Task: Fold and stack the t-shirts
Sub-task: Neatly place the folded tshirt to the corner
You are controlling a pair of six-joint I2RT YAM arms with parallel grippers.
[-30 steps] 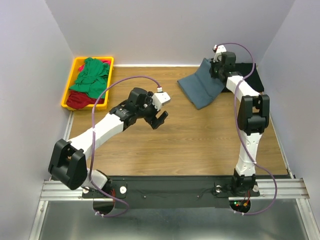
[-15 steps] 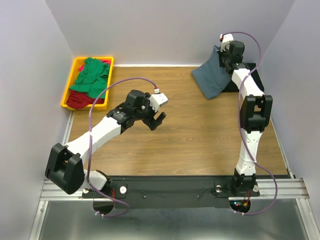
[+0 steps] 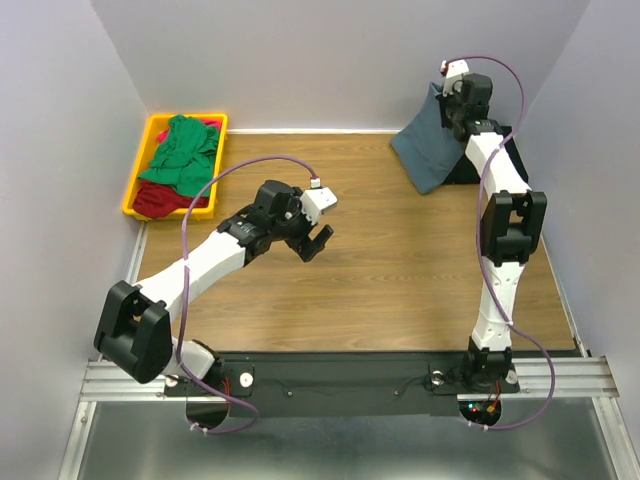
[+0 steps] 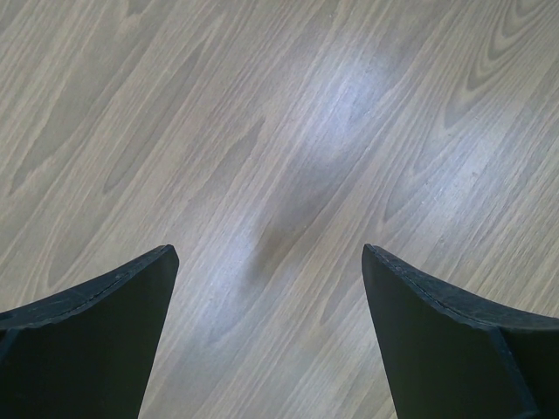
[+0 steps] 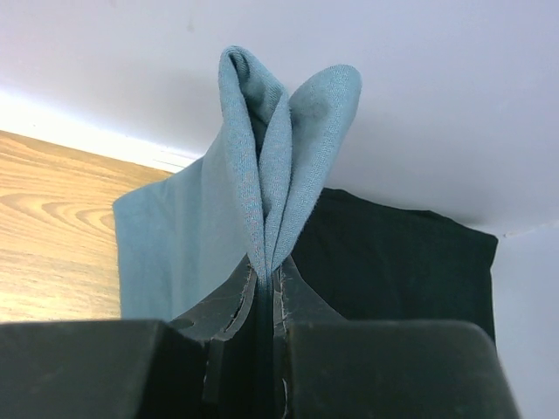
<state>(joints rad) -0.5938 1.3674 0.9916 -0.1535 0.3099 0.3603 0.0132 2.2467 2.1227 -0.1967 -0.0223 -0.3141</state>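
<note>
Now my right pincer (image 5: 266, 281) is pinching the blue-grey t-shirt (image 5: 188, 231), black t-shirt (image 5: 393, 262) lying beyond it; my left pincer (image 4: 269, 262) is hovering spread above the bench (image 4: 262, 105).

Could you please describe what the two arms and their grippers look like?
Both arms have white link shells with bulky black joint housings. A purple cable loops along the left arm and another along the right arm. The left gripper and right gripper have matte black wedge-shaped fingers.
</note>
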